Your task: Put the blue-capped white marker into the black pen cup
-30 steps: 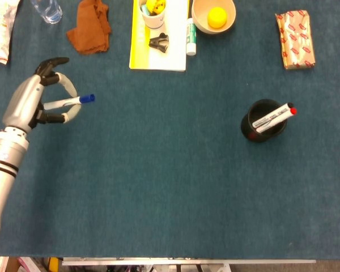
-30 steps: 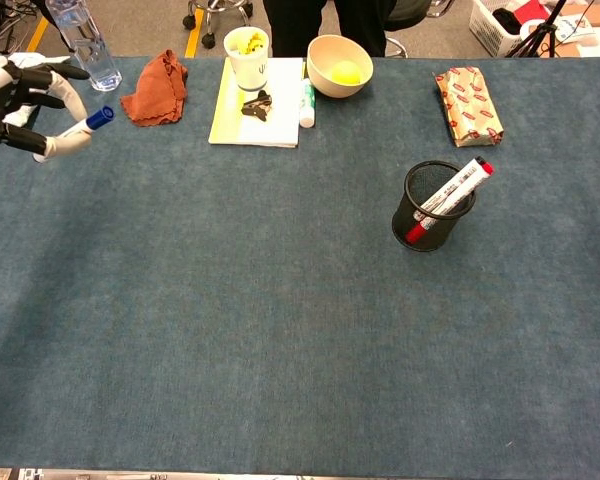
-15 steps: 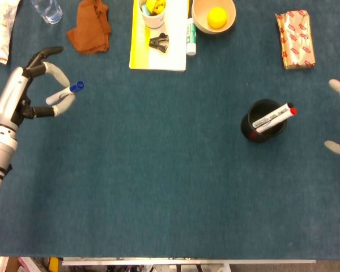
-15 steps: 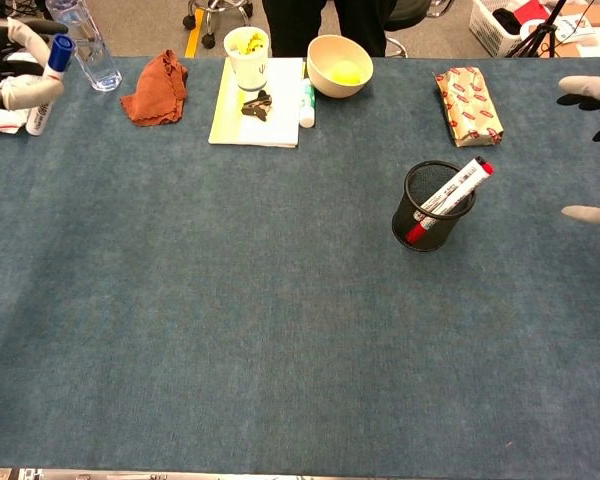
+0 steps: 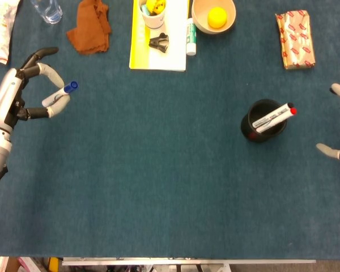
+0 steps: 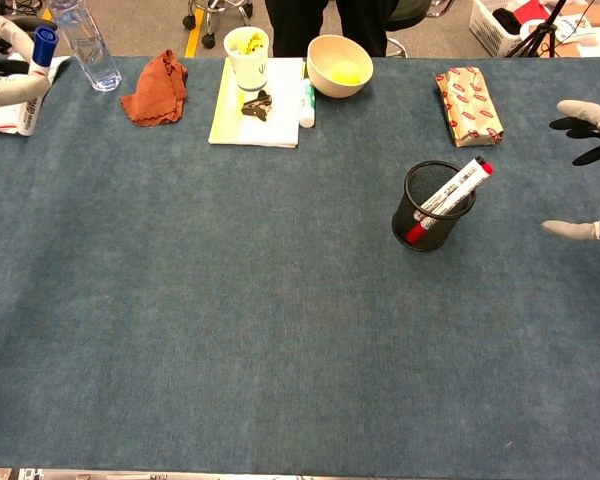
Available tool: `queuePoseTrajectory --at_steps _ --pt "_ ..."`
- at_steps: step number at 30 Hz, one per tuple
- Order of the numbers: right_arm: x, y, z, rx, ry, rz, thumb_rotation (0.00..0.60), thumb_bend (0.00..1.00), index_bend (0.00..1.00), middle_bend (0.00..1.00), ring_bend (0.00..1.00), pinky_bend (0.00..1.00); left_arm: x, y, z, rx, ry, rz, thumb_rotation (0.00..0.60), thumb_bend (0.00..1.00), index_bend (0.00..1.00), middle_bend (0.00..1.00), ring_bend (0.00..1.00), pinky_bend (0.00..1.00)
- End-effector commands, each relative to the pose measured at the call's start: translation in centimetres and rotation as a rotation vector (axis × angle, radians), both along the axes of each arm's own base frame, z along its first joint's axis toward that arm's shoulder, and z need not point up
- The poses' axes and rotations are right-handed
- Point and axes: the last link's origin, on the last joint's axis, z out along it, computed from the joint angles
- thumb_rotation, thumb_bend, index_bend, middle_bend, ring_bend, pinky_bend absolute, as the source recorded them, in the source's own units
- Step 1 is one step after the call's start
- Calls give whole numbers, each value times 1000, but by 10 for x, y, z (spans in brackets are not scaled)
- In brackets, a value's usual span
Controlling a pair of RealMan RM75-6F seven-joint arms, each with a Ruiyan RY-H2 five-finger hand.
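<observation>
Held at the far left of the frame: the blue-capped white marker [image 5: 59,94], pinched between thumb and a finger of the left hand [image 5: 24,93], other fingers curled loosely around it with nothing else in them. Long axis tilted, blue cap up and to the right in the head view, white barrel running back down into the palm; in the chest view, standing closer to upright, cap on top, at the upper left corner. Well apart from its target: the black pen cup [image 5: 264,120] at right of centre, almost the whole width of the blue table [image 5: 158,187] between them. Already occupied by a red-capped marker [image 5: 275,117], leaning so that its cap overhangs the rim to the upper right (leaving the left and lower part of the mouth freer, as far as can be judged). Much nearer the cup, the right hand [image 6: 585,170], only partly in view at the right edge, fingers spread apart and holding nothing. So a long carry rightward for the left hand, or a pass to the right, likely the crux; either way, probably a need to bring the barrel end down and the axis closer to vertical over the cup's opening. Along the top edge, clear of any straight path: an orange cloth [image 5: 90,25], a yellow pad [image 5: 137,45], a bowl [image 5: 213,16].
</observation>
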Motion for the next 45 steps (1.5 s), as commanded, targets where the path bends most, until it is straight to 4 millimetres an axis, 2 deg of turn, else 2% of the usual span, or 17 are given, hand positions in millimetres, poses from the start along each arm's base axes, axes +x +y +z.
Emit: queuePoseTrajectory --at_steps 1,14,21,24,36,45 --pt "-11 6 -14 -37 -94 -36 600 0 108 175 146 275 0 0 0 -2 2 1 600 511 642 146 69 152" --pt "-20 5 -47 8 -189 -64 600 0 108 175 146 275 -6 -1 -3 -13 10 17 600 510 642 146 69 152" --pt "-15 -5 -56 21 -217 -56 600 0 108 175 146 275 -10 -2 -4 -18 13 25 600 511 642 146 69 153" --pt "-11 -18 -58 18 -232 -49 600 0 108 176 146 275 -11 -3 -4 -21 14 28 600 511 642 146 69 153" --pt "-2 -25 -83 69 -273 -36 600 0 108 176 146 275 -14 -4 -3 -26 15 39 600 511 642 146 69 152" --pt "9 -28 -89 101 -255 5 600 0 108 178 146 275 -15 -5 -3 -31 16 41 600 510 642 146 69 153"
